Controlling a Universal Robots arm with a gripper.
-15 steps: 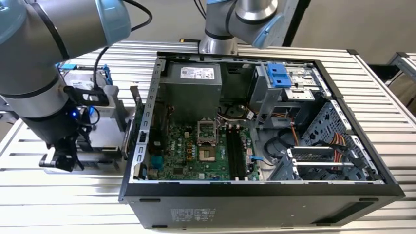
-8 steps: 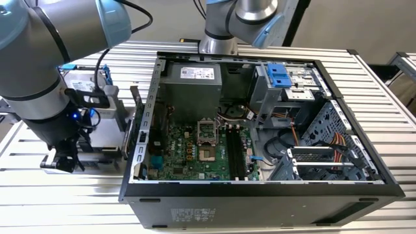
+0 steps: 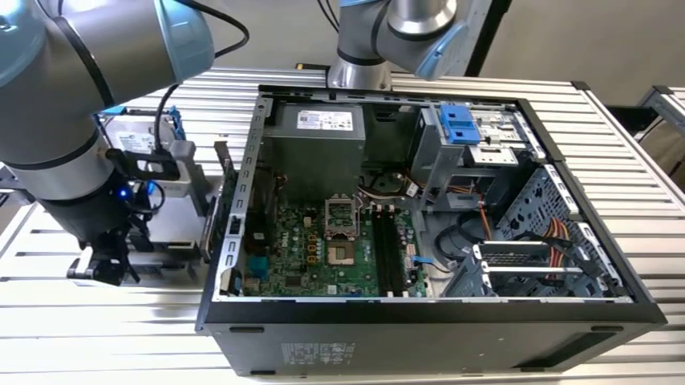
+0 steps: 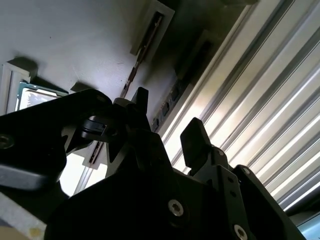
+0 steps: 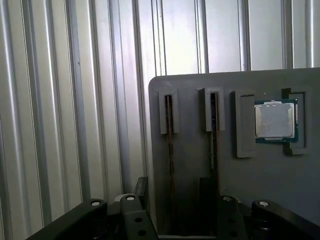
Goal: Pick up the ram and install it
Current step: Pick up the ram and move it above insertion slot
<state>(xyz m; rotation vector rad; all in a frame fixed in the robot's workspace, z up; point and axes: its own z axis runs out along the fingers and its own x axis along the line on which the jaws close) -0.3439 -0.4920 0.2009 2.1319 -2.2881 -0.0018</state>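
On edge in a slot of the grey holder [image 5: 190,165] stands the ram [image 5: 169,130], a thin dark stick. A second stick [image 5: 212,130] sits in the neighbouring slot just beside it, and a processor chip [image 5: 274,119] lies flat in a pocket further along the same holder.

In the first wrist view I have the gripper [image 5: 174,189] low at the near end of that holder. Its fingers [image 5: 141,186] are spread well apart and nothing is clamped between them. The second wrist view also shows an open gap between the fingers, with no board in it. I cannot settle which of the two sticks the fingers bracket, nor whether either finger touches one.

In the exterior view the arm reaches down beside the open case [image 3: 428,337], on the exterior view's left. The case lies on the ribbed table [image 3: 642,160]. Inside it the motherboard [image 3: 310,249] lies exposed, and its long black memory slots [image 3: 386,249] look unfilled to me.

As I judge it, the approach is made but the grasp is not. The ram has not been lifted from its slot, so both the pick and the whole of the install are left.
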